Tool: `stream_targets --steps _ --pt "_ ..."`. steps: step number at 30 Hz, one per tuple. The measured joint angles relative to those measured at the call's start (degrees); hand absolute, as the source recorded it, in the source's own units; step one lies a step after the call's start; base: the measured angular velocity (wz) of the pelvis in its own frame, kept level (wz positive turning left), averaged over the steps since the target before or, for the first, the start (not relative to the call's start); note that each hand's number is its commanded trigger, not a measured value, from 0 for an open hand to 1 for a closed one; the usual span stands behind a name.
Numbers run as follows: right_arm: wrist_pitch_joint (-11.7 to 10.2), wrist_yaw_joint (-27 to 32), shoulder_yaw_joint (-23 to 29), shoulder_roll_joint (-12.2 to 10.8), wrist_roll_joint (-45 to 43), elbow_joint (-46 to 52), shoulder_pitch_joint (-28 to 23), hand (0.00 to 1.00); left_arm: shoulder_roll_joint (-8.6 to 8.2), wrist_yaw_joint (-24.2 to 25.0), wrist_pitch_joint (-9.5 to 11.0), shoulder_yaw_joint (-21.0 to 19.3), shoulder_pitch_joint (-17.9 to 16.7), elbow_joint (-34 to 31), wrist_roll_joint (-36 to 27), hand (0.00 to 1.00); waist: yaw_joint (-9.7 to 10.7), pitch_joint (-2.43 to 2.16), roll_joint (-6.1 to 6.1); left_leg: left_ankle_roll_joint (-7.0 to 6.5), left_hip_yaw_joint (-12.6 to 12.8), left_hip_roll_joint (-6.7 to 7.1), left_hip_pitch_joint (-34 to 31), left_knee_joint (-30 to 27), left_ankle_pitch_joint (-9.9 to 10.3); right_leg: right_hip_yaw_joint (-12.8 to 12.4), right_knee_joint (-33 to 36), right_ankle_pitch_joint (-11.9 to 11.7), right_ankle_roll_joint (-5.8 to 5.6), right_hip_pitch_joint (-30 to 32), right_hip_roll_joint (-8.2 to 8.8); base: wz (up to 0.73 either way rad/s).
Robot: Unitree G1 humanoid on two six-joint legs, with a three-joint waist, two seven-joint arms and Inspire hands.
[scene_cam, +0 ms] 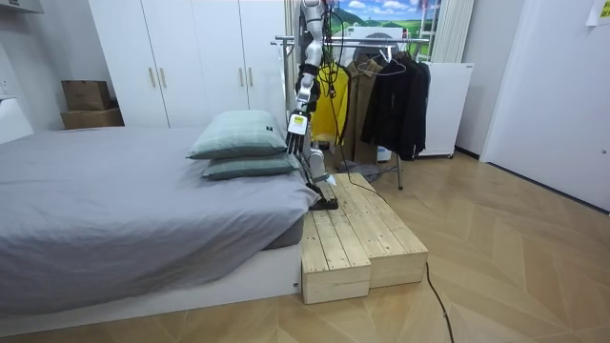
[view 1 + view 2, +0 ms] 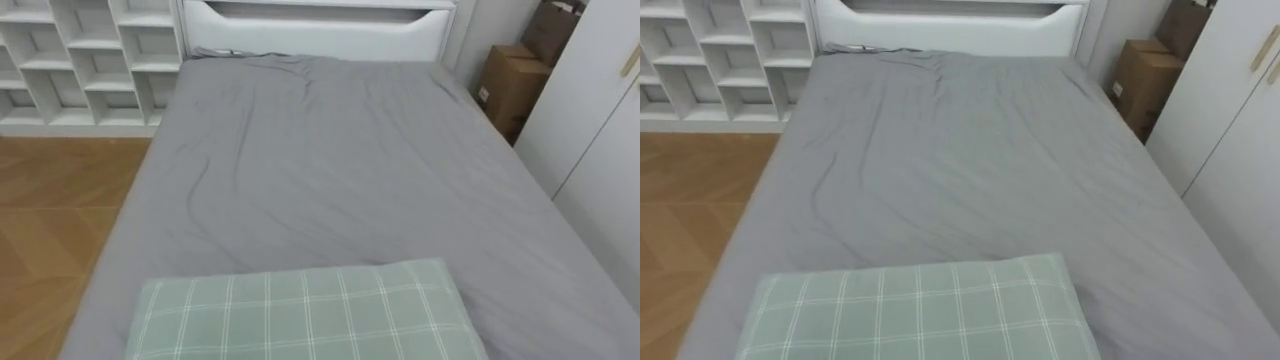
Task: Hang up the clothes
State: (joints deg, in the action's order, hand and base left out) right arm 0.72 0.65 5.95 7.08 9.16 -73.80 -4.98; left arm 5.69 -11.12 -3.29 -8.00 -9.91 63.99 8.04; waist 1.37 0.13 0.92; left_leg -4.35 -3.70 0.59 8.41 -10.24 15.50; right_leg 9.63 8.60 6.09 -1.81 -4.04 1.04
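The clothes [image 1: 393, 90] you are after are dark jackets and coats on a rack [image 1: 282, 40], past the pillow end of the bed [image 2: 330, 170] and behind the robot. Expect them to be soft and limp, and the jackets fairly heavy for cloth. They will sag and slide if you pinch them by a sleeve, so take one at the collar or the shoulder line, or by its hanger's hook.

The robot stands on the wooden platform [image 1: 353, 229] against that end of the bed, facing down its length over the checked pillow [image 2: 300, 315] at the near edge. Its left hand [image 1: 296, 129] hangs beside the pillow corner, well apart from the clothes. As far as the room view lets you judge, its fingers are loose and straight and hold nothing.
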Motion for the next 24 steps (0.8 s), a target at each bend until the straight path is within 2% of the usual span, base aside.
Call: stream_targets --steps 13,18,24 --pt "0.67 0.19 -0.95 -0.04 0.56 0.0 0.35 0.0 -0.11 -2.27 -0.17 0.01 -2.73 0.61 0.49 0.0 -0.48 0.12 0.41 0.16 -2.15 0.04 -0.89 -0.03 -0.12 2.12 -0.27 0.02 0.0 -0.05 0.18 0.08" --pt "0.67 0.41 -2.34 -0.03 0.49 0.02 0.38 0.0 -0.14 -2.27 -0.9 0.01 -3.45 1.73 1.24 0.0 -0.6 0.19 0.54 0.17 -2.87 0.13 -0.84 -0.25 -0.12 2.17 -0.9 0.14 -0.11 -0.78 0.39 0.08" --pt "0.77 0.41 -3.18 0.18 0.36 0.09 0.4 0.0 -0.08 -2.43 -1.71 1.53 -3.1 1.68 1.71 0.0 -1.7 0.21 0.44 0.17 -3.25 0.2 -0.89 -0.23 -0.11 2.41 -0.9 0.14 -0.11 -0.83 0.4 0.01"
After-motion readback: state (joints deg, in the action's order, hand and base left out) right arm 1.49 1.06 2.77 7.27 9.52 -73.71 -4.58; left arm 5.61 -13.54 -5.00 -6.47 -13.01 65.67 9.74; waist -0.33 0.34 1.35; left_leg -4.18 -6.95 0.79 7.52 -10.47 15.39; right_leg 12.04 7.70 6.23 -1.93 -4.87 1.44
